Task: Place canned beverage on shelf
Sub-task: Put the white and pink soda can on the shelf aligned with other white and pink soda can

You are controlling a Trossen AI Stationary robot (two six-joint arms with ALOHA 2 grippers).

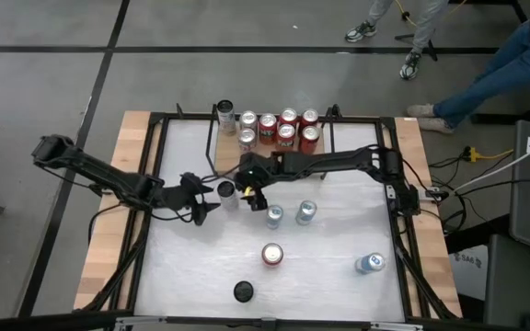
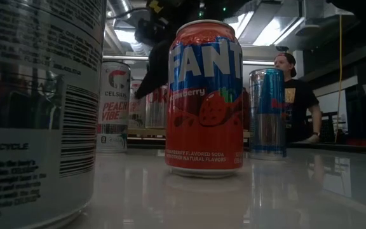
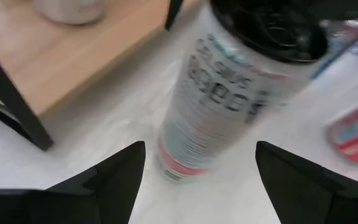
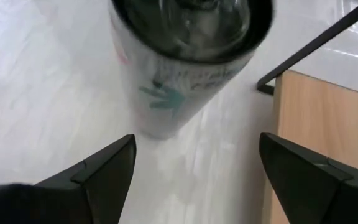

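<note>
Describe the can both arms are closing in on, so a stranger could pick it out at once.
Start at the shelf, the small wooden board with red cans along the table's far edge. Just in front of its left end, one white Celsius can stands upright between the left gripper and the right gripper. Unlike the blue-and-silver cans to its right, it is white with a black lid.

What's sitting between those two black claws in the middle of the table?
A tall white Celsius can stands upright between the left gripper and the right gripper, both open; the high view shows it.
</note>
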